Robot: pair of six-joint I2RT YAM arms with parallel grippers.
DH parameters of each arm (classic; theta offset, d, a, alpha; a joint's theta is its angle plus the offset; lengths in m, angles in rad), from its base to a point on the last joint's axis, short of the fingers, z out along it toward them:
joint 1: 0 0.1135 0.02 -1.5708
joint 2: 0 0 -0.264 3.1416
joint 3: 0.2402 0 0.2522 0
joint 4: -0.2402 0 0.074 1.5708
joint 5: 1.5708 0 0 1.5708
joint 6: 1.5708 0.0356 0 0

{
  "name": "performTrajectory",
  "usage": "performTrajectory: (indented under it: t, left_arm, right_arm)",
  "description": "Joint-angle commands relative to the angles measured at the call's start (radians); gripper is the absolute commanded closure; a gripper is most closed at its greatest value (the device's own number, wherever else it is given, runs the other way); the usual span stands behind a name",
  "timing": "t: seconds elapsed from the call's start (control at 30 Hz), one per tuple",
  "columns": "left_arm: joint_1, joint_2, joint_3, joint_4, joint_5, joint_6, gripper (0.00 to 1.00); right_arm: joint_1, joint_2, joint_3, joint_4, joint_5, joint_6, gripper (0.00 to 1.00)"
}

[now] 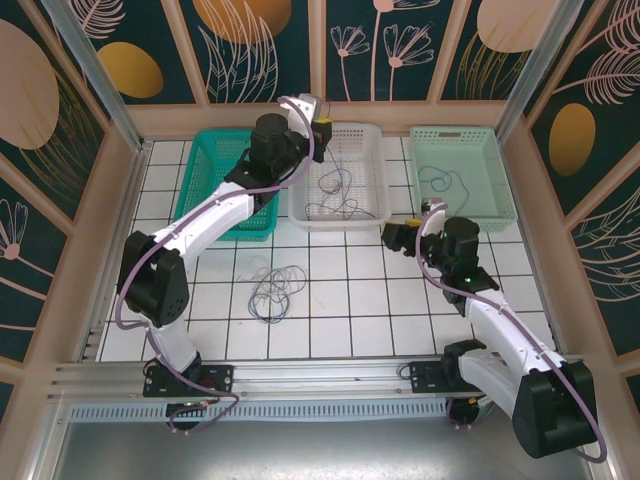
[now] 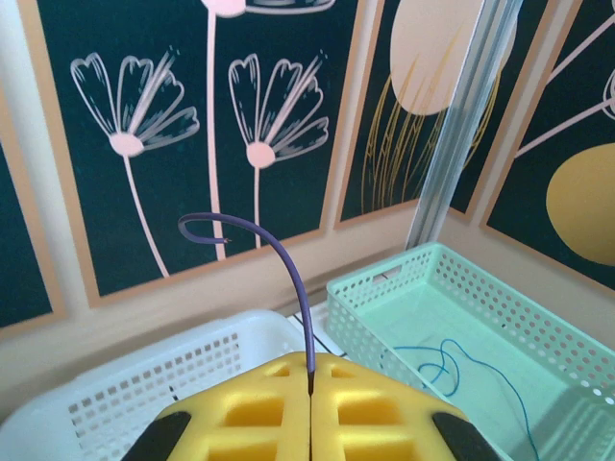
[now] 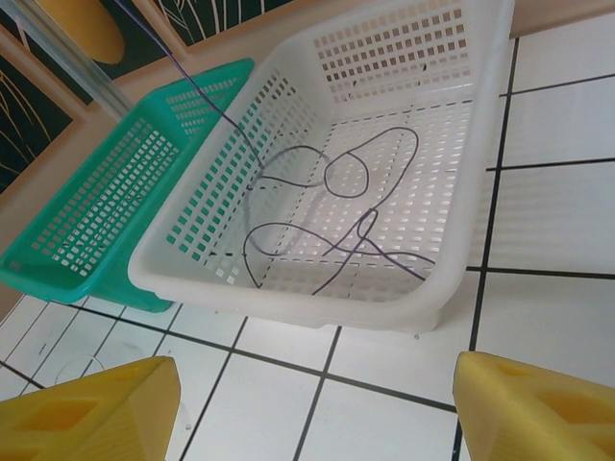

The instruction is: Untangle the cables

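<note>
The left gripper (image 2: pixel 310 389) pinches a purple cable (image 2: pixel 288 261) tight above the white basket (image 3: pixel 317 303); its lower length seemingly lies coiled inside; lift slowly so loops fall free; the right gripper (image 3: pixel 312 408) gapes empty.

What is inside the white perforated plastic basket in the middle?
A thin dark purple wire lies looped on the white perforated plastic basket's floor; one strand rises to the left gripper, its yellow fingers shut on it. From above, the left arm covers its far left corner.
</note>
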Motion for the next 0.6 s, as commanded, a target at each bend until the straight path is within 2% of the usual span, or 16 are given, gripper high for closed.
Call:
performTrajectory:
  t: [0.0,0.13,0.37,0.43,0.5,0.53,0.57]
  left_arm:
    - [0.001,0.015,0.008,0.011,0.009,-0.046,0.92]
    - [0.001,0.057,0.023,-0.037,-0.026,-0.065,0.88]
    - [0.001,0.225,0.231,-0.279,0.046,-0.104,0.74]
    - [0.001,0.241,0.248,-0.303,0.064,-0.121,0.65]
    - [0.000,0.216,0.209,-0.283,0.074,-0.131,0.61]
    - [0.001,0.184,0.173,-0.257,0.068,-0.139,0.56]
    - [0.001,0.150,0.126,-0.226,0.057,-0.144,0.46]
  right_arm:
    - [0.005,0.015,0.001,0.051,0.000,-0.013,0.24]
    - [0.006,0.030,0.006,0.057,-0.007,-0.010,0.24]
    - [0.007,0.033,0.018,0.034,-0.015,-0.005,0.24]
    - [0.006,0.032,0.021,0.022,-0.023,-0.009,0.24]
    - [0.009,0.033,0.028,0.009,-0.042,-0.016,0.25]
    - [0.012,0.037,0.031,0.000,-0.055,-0.025,0.25]
    - [0.021,0.041,0.035,-0.007,-0.065,-0.036,0.26]
